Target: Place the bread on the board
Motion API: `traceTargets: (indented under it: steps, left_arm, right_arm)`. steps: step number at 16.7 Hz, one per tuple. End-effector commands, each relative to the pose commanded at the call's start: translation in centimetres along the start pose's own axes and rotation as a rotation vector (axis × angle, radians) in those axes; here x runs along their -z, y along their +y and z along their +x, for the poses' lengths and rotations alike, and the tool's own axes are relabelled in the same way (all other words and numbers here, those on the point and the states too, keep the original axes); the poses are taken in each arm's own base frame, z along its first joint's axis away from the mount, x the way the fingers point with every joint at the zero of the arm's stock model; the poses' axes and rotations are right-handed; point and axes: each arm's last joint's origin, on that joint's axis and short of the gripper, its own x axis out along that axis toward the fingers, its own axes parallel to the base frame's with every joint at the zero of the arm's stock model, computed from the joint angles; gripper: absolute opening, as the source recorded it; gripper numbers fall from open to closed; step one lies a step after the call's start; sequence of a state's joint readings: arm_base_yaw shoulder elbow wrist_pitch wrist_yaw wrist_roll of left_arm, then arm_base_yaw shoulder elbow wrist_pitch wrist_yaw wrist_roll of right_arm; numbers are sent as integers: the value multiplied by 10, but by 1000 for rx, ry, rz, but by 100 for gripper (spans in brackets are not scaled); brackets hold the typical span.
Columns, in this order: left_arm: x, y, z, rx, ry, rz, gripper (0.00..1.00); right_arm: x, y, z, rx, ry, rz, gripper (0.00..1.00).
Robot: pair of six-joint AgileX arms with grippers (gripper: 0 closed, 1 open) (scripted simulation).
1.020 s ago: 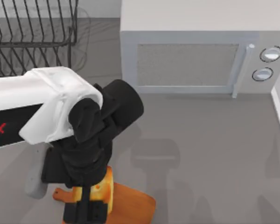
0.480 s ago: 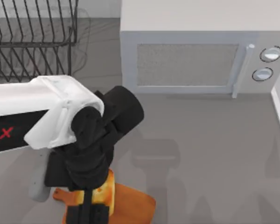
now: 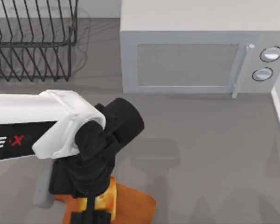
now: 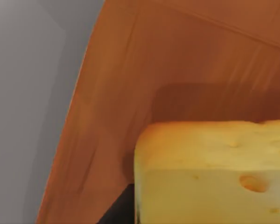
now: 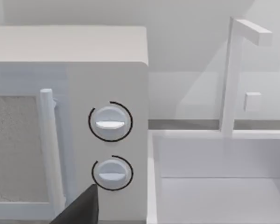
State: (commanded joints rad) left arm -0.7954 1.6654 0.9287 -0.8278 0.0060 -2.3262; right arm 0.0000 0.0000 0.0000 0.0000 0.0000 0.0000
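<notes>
Before me, grey countertop (image 3: 200,140), white microwave (image 3: 196,56) upper right, black wire dish rack (image 3: 32,42) upper left.

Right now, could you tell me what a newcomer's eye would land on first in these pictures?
Most striking is the left arm reaching in from the table's left, its left gripper holding the pale yellow bread over the orange-brown board at the near edge. Behind stands a white microwave, with a black wire dish rack at the far left.

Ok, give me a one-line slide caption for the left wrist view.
Bread held in the left hand over the wooden board.
</notes>
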Motion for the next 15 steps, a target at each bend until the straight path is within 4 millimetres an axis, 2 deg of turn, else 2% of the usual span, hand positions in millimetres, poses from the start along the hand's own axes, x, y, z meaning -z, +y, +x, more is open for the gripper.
traceTargets:
  steps: [5, 15]
  left_arm:
    - [0, 0, 3, -3, -4, 0, 0]
    - [0, 0, 3, -3, -4, 0, 75]
  right_arm:
    - [0, 0, 0, 0, 0, 0, 100]
    - [0, 0, 0, 0, 0, 0, 100]
